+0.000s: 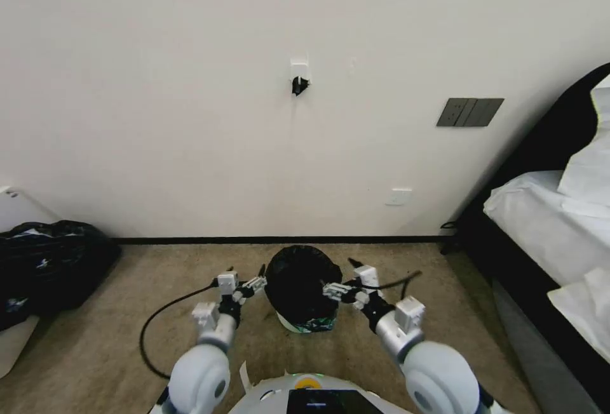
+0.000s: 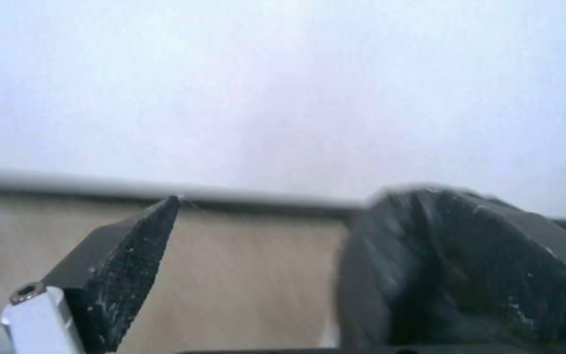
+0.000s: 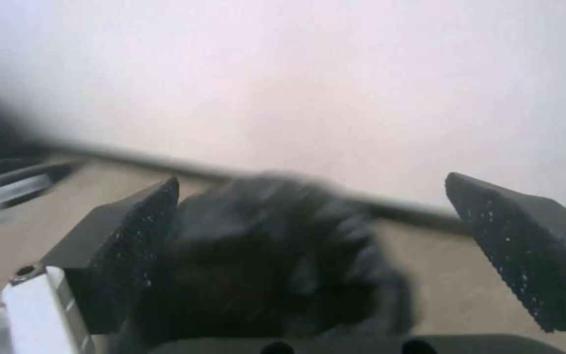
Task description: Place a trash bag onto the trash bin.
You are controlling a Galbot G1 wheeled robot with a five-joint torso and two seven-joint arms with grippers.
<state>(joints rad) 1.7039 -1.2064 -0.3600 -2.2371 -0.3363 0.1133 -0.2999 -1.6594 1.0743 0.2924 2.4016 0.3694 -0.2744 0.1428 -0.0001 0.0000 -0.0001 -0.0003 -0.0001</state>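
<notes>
Head view: the trash bin (image 1: 304, 324) stands on the carpet floor (image 1: 95, 338) near the wall's dark baseboard (image 1: 190, 240), and the trash bag (image 1: 298, 284) is draped over it, covering its top and most of its walls, so that just a pale strip of the bin's base shows beneath. The left gripper (image 1: 256, 285) sits just beside the bag's left flank and the right gripper (image 1: 332, 291) just beside its right flank. A larger bulging black bag (image 1: 47, 261) lies well apart at the far left, and a bed (image 1: 546, 211) with white sheets stands at the right.

Left wrist view: the left gripper (image 2: 309, 255) has its jaws spread wide and released; crinkled trash bag plastic (image 2: 453, 255) covers one side, with carpet between.

Right wrist view: the right gripper (image 3: 322, 246) also has its jaws released, and the trash bag (image 3: 270, 265) bulges between them, partly hidden behind one finger (image 3: 132, 246).
</notes>
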